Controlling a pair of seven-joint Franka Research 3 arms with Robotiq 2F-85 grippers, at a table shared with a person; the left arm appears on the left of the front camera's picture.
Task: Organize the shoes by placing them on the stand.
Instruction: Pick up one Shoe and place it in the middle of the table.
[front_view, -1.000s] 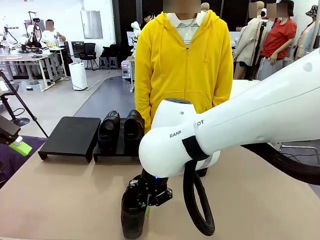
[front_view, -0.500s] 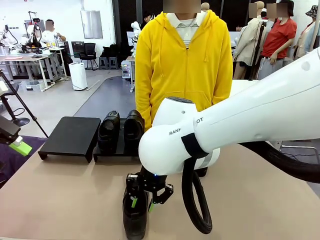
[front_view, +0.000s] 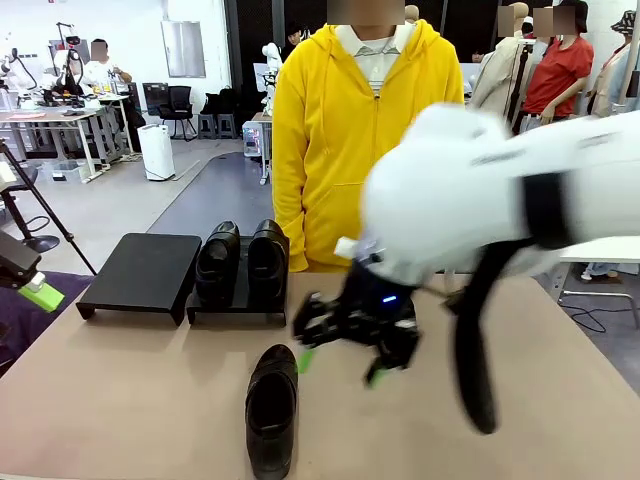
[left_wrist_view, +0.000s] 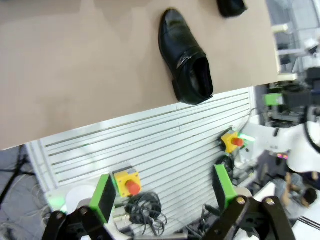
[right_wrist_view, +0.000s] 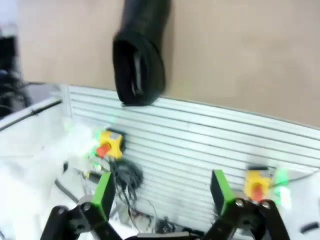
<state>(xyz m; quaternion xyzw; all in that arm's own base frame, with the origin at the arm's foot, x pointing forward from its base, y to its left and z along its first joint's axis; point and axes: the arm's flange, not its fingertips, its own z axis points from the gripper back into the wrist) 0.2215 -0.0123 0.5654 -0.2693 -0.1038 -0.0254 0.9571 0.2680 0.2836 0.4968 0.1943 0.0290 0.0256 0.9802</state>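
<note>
Right gripper (front_view: 338, 366) lifted off shoe (front_view: 271, 405), jaws spread empty, shoe just beside

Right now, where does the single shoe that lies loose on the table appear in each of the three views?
Front view: the loose shoe lies low and left of centre, close to the near edge of the table.
Left wrist view: the shoe is at upper middle, its open heel end at that edge.
Right wrist view: the shoe is at the top, left of centre, blurred.
Shared landmark: the table's near edge.
</note>
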